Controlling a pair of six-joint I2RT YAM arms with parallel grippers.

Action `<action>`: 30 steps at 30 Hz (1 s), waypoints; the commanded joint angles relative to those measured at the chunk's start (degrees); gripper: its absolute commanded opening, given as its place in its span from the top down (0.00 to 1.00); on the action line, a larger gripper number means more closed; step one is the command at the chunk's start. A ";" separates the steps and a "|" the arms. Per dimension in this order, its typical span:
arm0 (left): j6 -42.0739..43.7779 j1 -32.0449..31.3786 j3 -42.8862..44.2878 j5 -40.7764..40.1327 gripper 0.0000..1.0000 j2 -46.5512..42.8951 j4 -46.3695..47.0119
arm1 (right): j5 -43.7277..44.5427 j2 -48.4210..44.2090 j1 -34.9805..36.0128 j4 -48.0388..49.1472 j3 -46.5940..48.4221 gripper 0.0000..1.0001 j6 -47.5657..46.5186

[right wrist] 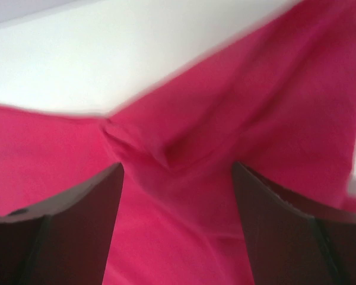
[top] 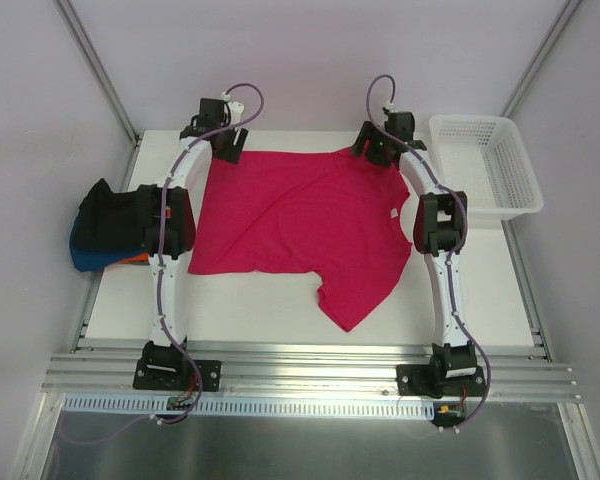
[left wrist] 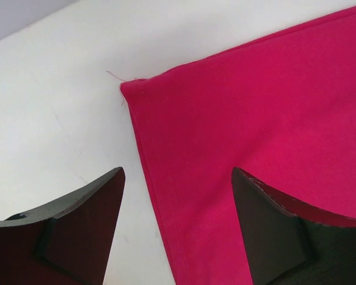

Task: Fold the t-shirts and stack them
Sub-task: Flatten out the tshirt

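Note:
A crimson-pink t-shirt point(top: 300, 225) lies spread on the white table point(top: 250, 310), with one sleeve pointing toward the near edge. My left gripper point(top: 225, 148) hangs over its far left corner. In the left wrist view the hemmed corner of the t-shirt point(left wrist: 255, 107) lies between the jaws of that gripper point(left wrist: 178, 178), which stand open and hold nothing. My right gripper point(top: 378, 150) is at the shirt's far right edge. There the t-shirt point(right wrist: 225, 107) is bunched into a fold below the open gripper point(right wrist: 177, 172). A pile of black, blue and orange t-shirts point(top: 105, 235) sits at the table's left edge.
A white plastic mesh basket point(top: 485, 165) stands at the back right corner of the table. Both arms arch along the shirt's left and right sides. Metal frame posts rise at the two back corners.

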 commanded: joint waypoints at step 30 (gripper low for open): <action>-3.04 -7.56 -3.51 -3.49 0.24 -15.41 -1.04 | 13.27 0.91 -3.20 6.37 6.11 0.29 -0.86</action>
